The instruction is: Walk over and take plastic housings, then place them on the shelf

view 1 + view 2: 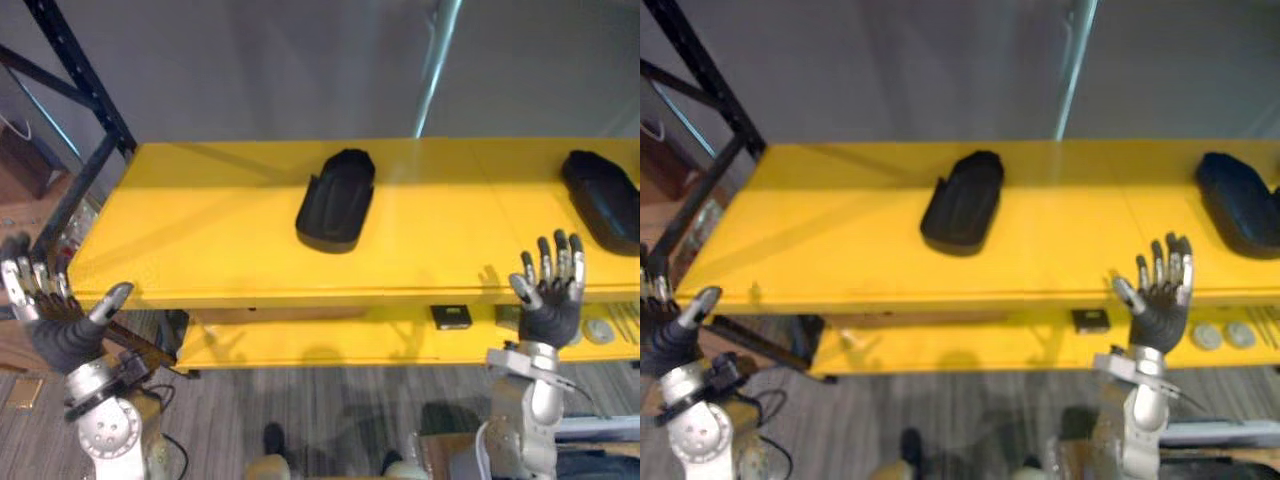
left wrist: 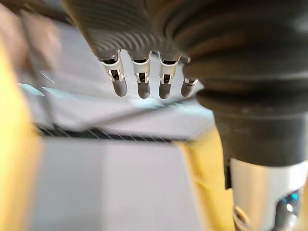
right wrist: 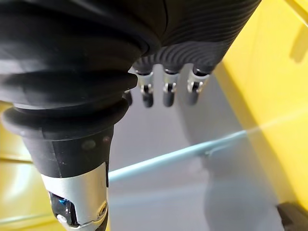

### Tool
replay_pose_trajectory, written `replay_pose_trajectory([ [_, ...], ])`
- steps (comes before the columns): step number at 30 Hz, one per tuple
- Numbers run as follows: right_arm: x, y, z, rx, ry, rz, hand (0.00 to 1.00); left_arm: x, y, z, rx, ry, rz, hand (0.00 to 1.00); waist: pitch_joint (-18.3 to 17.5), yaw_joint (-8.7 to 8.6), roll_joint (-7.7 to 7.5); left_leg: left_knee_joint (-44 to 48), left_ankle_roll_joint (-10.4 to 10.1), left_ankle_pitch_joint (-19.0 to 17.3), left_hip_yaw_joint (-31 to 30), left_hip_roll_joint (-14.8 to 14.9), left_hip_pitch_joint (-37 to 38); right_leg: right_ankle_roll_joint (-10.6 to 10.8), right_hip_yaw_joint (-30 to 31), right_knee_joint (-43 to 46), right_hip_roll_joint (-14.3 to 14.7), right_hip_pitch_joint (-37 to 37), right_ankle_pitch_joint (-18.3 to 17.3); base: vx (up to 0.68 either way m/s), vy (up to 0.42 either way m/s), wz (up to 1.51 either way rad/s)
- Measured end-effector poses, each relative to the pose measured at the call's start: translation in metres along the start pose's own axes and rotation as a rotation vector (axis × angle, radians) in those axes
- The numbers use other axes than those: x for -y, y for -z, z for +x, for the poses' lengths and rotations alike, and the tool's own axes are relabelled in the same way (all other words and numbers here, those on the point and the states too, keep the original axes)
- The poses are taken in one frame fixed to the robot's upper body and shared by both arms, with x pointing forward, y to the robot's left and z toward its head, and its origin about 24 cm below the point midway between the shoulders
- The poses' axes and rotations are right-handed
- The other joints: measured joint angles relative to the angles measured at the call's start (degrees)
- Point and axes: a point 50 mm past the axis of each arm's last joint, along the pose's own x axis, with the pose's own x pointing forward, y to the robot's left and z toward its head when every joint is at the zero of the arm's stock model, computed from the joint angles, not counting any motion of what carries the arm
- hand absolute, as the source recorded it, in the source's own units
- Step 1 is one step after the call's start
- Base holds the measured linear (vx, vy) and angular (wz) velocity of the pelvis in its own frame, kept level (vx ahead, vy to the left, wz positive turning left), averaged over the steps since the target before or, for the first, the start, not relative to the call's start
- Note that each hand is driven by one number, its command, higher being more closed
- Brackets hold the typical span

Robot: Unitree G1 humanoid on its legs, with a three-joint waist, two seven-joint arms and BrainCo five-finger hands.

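Nearest the camera, the left hand [image 1: 60, 335] is raised at the lower left, just off the left end of the shelf, its fingers [image 2: 139, 82] released and spread with the thumb out to the side, holding nothing. The right hand [image 1: 548, 300] is held up at the lower right, in front of the shelf's front edge, its fingers [image 3: 167, 91] straight and apart and likewise empty. Below both hands lies a grey wood-grain floor [image 1: 330, 410]. Beyond it a lower yellow level [image 1: 330, 345] carries a small dark box [image 1: 452, 317] and, further right, two small grey round things [image 1: 1207, 336], possibly discs, though they are too small to tell. Above that level is the broad yellow shelf [image 1: 200, 240], where both task pieces lie well apart from either hand. One black plastic housing [image 1: 337, 200] rests near the middle of the shelf, lengthwise front to back and slightly slanted. A second housing [image 1: 602, 200] rests near the shelf's right end, cut off by the edge of the view. At the far left a black rack post [image 1: 80, 70] rises at a slant behind the shelf's corner, and a plain grey wall [image 1: 300, 60] closes the background.
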Motion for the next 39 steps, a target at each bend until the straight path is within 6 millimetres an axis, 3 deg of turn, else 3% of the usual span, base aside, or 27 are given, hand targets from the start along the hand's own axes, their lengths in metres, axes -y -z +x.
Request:
replay_pose_trajectory([
  [1,-0.002,-0.001,0.002,0.006,-0.015,0.003,0.00,-0.006,0.009,-0.003,-0.038,-0.053,0.049,0.00,0.0,0.08,-0.05,0.0,0.0,0.0,0.0,0.0,0.0,0.0,-0.1,-0.1,0.0,0.0,0.0,0.00,0.000,0.00],
  [3,-0.013,-0.004,0.014,0.047,-0.090,0.016,0.00,-0.041,0.042,-0.016,-0.180,-0.255,0.229,0.00,0.0,0.53,-0.04,0.0,0.1,-0.1,0.0,0.1,-0.1,0.4,-0.2,-0.8,0.2,0.3,-0.2,0.00,0.000,0.00],
  [7,-0.043,-0.017,0.041,0.149,-0.237,0.015,0.00,-0.096,0.079,-0.042,-0.359,-0.511,0.431,0.00,0.0,2.50,-0.08,0.0,0.2,-0.2,-0.8,0.2,0.0,0.4,-1.5,-1.0,0.3,1.1,-0.2,0.03,-0.013,0.12],
  [9,-0.071,-0.024,0.055,0.215,-0.340,0.059,0.00,-0.123,0.096,-0.065,-0.473,-0.629,0.474,0.00,0.0,3.29,-0.17,-0.1,0.3,-0.1,-2.3,-0.1,0.0,0.4,-3.1,-1.1,0.2,2.1,-0.2,0.05,-0.013,0.32],
  [13,-0.123,-0.032,0.069,0.245,-0.497,0.160,0.00,-0.150,0.109,-0.099,-0.625,-0.732,0.539,0.00,-0.2,5.60,-0.95,-0.1,0.3,-0.3,-3.4,-0.4,0.2,0.4,-3.6,-0.9,-0.1,3.0,-0.2,0.01,-0.001,0.16],
  [15,-0.145,-0.031,0.070,0.217,-0.580,0.191,0.00,-0.158,0.114,-0.116,-0.707,-0.742,0.564,0.00,-0.3,6.41,-1.20,-0.1,0.3,-0.4,-3.7,-0.5,0.3,0.4,-3.7,-0.9,-0.2,3.4,-0.2,-0.01,-0.008,0.12],
  [16,-0.170,-0.019,0.070,0.135,-0.650,0.219,0.00,-0.165,0.120,-0.136,-0.808,-0.727,0.590,0.00,-0.3,6.58,-1.44,-0.1,0.3,-0.4,-5.0,-0.5,1.4,0.4,-4.8,-0.9,-0.2,5.1,-0.2,-0.02,-0.026,0.28],
  [18,-0.185,-0.007,0.070,0.059,-0.679,0.233,0.00,-0.167,0.125,-0.145,-0.876,-0.697,0.601,0.00,-0.4,7.26,-1.69,-0.1,0.3,-0.4,-5.5,-0.4,1.9,0.0,-5.1,-0.9,0.0,6.0,-0.5,-0.03,-0.030,0.20],
  [20,-0.212,0.015,0.072,-0.070,-0.698,0.220,0.00,-0.167,0.131,-0.158,-0.966,-0.660,0.577,0.00,-0.3,9.16,-2.50,-0.1,0.2,-0.4,-5.8,-0.5,1.9,0.0,-5.6,-1.3,0.4,6.8,-1.8,-0.06,-0.059,0.17],
  [24,-0.234,0.037,0.076,-0.188,-0.605,0.218,0.00,-0.158,0.139,-0.166,-1.043,-0.563,0.529,0.00,-0.1,11.19,-3.46,0.0,0.3,-0.3,-6.6,0.3,0.4,-0.1,-9.8,-1.2,0.7,7.3,-3.8,-0.05,-0.069,0.50],
  [26,-0.242,0.046,0.079,-0.235,-0.540,0.186,0.00,-0.152,0.142,-0.167,-1.061,-0.505,0.518,0.00,0.3,12.07,-3.17,0.0,0.1,0.7,-7.4,0.3,-0.1,0.1,-11.4,-0.8,1.1,8.0,-4.4,0.01,-0.051,0.50],
  [30,-0.248,0.067,0.086,-0.334,-0.395,0.119,0.00,-0.138,0.148,-0.164,-1.069,-0.395,0.489,0.00,1.2,14.53,-3.82,0.0,0.0,2.3,-10.2,-0.3,-1.1,-0.1,-13.0,0.6,1.1,8.7,-4.9,0.05,-0.038,0.37],
  [35,-0.239,0.078,0.097,-0.412,-0.239,0.055,0.00,-0.123,0.152,-0.161,-1.054,-0.311,0.454,0.00,2.4,14.85,-3.38,0.0,-0.1,2.5,-12.1,-0.7,-1.9,-0.8,-12.4,1.0,1.2,8.9,-5.3,0.01,-0.016,0.22],
  [39,-0.228,0.086,0.106,-0.466,-0.156,0.020,0.00,-0.111,0.156,-0.155,-1.039,-0.263,0.435,0.00,3.4,14.86,-1.69,0.0,-0.2,2.5,-12.2,-0.6,-1.8,-0.5,-11.0,1.2,1.3,8.9,-5.8,-0.01,-0.011,0.01],
])
